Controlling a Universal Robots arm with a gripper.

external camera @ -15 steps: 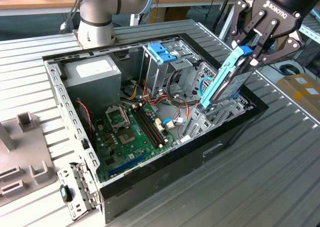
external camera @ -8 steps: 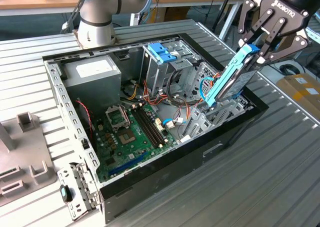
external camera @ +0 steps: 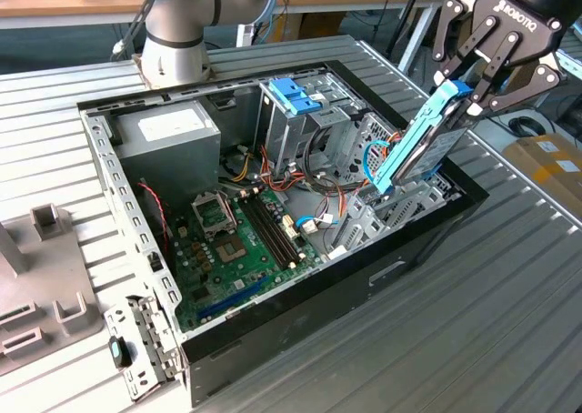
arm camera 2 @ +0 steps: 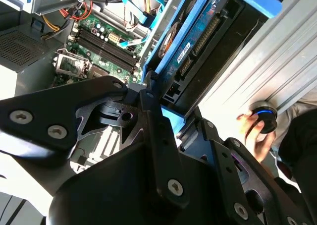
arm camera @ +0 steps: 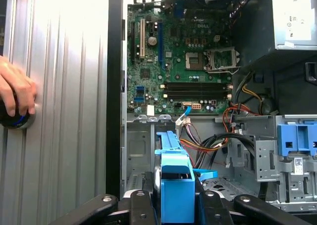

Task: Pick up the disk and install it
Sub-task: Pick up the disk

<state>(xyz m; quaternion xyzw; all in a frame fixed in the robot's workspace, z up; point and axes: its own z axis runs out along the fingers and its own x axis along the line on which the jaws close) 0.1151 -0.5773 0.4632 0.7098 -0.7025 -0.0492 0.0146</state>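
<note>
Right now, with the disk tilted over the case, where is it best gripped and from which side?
Probably by its upper end, across the blue carrier frame, coming from above: the disk leans steeply with its lower end down in the computer case, so the top is free. The gripper is shut there.

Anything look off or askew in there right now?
The disk stands steeply tilted in the gripper, jaws clamped on its upper end, lower end inside the computer case, not seated flat. A person's hand rests on a round black knob beside the case.
</note>
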